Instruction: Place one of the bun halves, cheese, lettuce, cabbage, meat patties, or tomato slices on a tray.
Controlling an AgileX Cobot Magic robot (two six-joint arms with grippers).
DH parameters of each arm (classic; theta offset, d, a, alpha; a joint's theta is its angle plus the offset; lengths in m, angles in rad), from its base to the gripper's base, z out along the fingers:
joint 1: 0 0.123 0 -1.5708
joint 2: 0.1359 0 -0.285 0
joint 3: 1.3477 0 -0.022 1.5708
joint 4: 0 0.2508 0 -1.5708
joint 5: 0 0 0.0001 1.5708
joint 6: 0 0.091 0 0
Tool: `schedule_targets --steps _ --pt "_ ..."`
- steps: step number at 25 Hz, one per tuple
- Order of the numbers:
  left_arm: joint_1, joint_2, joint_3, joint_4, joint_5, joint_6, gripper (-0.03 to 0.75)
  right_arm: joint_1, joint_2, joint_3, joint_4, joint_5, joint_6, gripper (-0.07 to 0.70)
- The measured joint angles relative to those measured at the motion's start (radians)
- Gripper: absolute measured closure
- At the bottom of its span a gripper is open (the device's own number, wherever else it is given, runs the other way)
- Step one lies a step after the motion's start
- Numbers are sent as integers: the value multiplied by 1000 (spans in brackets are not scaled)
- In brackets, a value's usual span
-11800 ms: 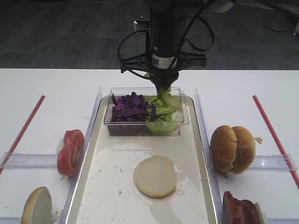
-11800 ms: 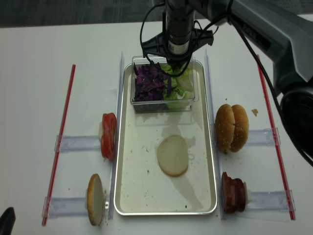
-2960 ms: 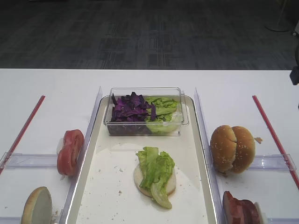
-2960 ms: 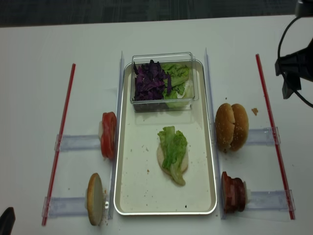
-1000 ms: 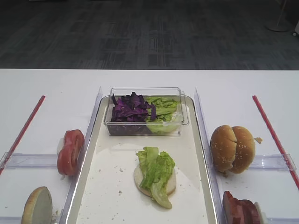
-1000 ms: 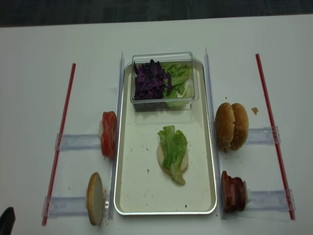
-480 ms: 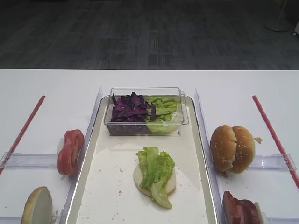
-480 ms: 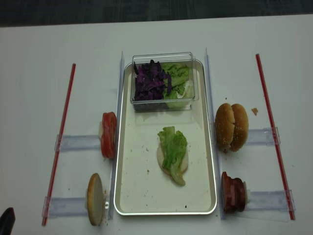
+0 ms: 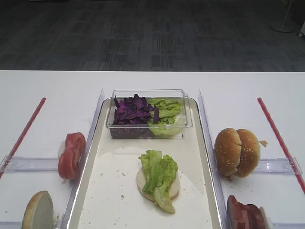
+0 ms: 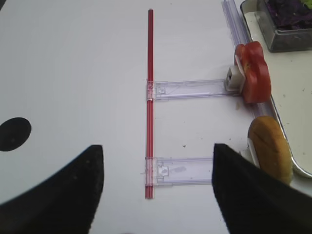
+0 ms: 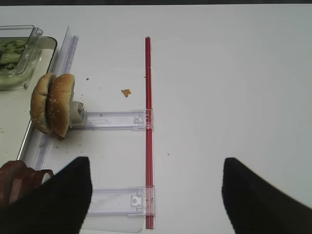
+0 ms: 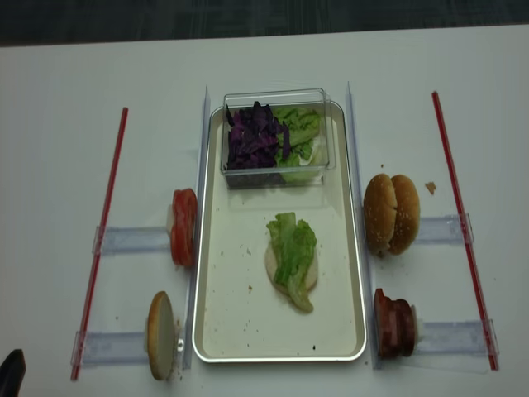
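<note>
Right arm moved away; lettuce [image 9: 159, 177] on bun, well apart from wide-spread right pincer [image 11: 156, 195].

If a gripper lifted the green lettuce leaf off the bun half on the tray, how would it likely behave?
The crinkled light green lettuce leaf would probably sag, since it drapes over the round pale bun half with its tip on the cream metal-rimmed tray. It looks thin, so likely light and easily torn. It may slide off rather than lift cleanly.
</note>
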Motion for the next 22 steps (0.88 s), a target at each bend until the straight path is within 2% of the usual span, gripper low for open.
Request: schedule_targets --steps 6,13,22 --pt "0 0 0 0 0 0 278 0 0 0 0 0 0 50" --pt "0 0 0 0 0 0 279 0 0 0 -8 0 27 -25" --pt "0 0 0 0 0 0 278 0 0 0 -10 2 34 -29"
